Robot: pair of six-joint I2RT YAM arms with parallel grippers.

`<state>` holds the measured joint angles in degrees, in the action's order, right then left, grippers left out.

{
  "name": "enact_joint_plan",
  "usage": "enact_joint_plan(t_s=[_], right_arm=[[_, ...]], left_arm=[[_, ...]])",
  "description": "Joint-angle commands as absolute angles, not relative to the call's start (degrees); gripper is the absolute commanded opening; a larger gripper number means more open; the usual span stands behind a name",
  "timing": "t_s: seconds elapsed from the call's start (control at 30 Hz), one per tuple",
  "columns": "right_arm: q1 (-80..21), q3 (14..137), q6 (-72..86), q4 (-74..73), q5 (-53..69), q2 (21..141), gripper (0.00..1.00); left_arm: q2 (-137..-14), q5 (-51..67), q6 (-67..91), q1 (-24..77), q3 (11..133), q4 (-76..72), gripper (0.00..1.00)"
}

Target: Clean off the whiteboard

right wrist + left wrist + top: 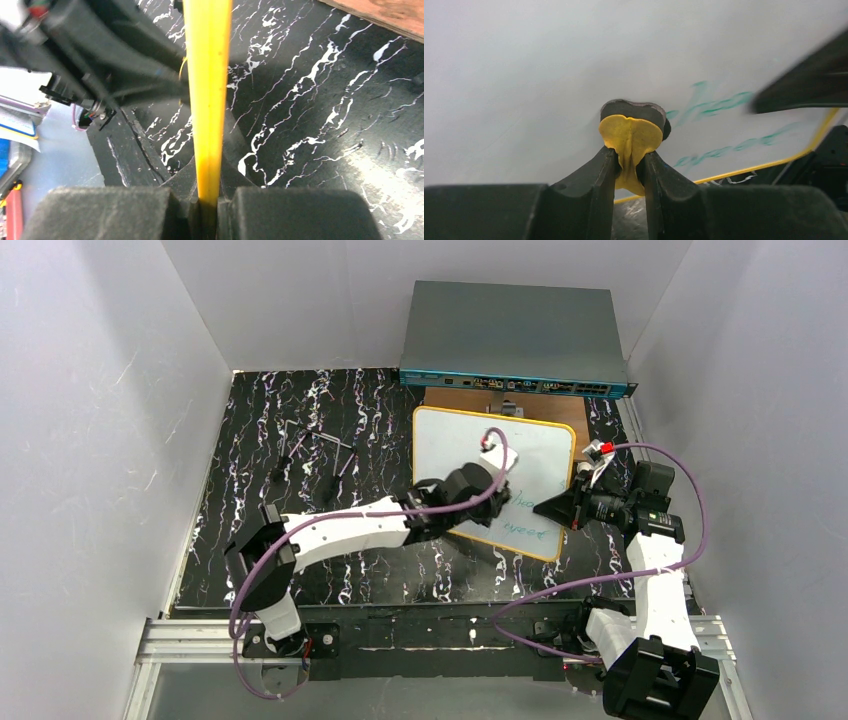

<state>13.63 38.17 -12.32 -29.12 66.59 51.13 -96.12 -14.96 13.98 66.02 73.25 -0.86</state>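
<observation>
Left wrist view: my left claw is pinched narrow on a yellow eraser pad. Its dark face presses against the whiteboard straight ahead of me, just left of the green writing. My right claw is clamped tight on the whiteboard's yellow rim, at its right edge. From above, the whiteboard is held up over the black marbled bench, its far edge overlapping a brown wooden board, with a grey device beyond.

Even bright overhead light, soft shadows; wrist views blurred at near range
</observation>
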Motion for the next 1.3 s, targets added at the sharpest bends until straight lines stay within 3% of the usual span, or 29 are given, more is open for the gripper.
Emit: enact_joint_plan(t_s=[0.0,0.4,0.8,1.07,1.27], right_arm=[[13.45,41.09,-12.84,-26.16,74.18,49.92,0.01],[13.45,41.06,-12.83,-26.06,74.03,49.91,0.01],[13.53,41.18,-12.81,-26.20,74.56,49.48,0.01],[13.53,41.13,-12.75,-26.25,74.33,49.50,0.01],[13.54,41.14,-12.76,-26.20,74.56,49.53,0.01]], left_arm=[[-91.91,-14.53,17.63,57.85,67.07,-3.04,0.00],[-101.07,-15.64,13.18,68.09,80.73,2.42,0.00],[-98.57,-20.01,16.46,60.49,78.30,6.36,0.00],[-104.75,-18.98,14.27,66.80,87.51,8.18,0.00],[-103.95,-22.26,11.79,66.15,89.73,9.64,0.00]])
